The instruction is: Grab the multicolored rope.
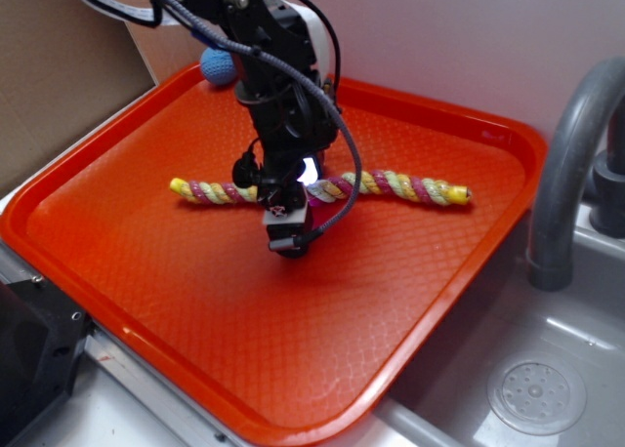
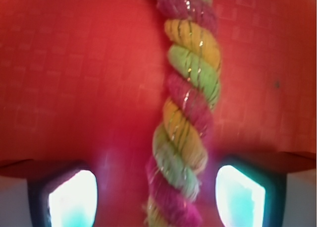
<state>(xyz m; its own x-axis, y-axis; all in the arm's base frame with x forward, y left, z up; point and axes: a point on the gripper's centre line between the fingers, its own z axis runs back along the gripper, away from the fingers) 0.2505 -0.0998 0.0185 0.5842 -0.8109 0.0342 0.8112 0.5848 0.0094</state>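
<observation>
The multicolored rope (image 1: 391, 185) lies across the middle of the orange tray (image 1: 195, 301), twisted from yellow, pink and pale green strands with yellow ends. My gripper (image 1: 283, 205) is down at the rope's middle, and the arm hides that part of it. In the wrist view the rope (image 2: 185, 118) runs straight down between my two fingers (image 2: 73, 199), with a clear gap on each side. The gripper (image 2: 157, 199) is open and straddles the rope without touching it.
A blue knitted ball (image 1: 219, 66) sits at the tray's far left corner behind the arm. A grey tap (image 1: 566, 164) and a sink with a drain (image 1: 537, 395) are to the right of the tray. Cardboard (image 1: 59, 66) stands at the back left.
</observation>
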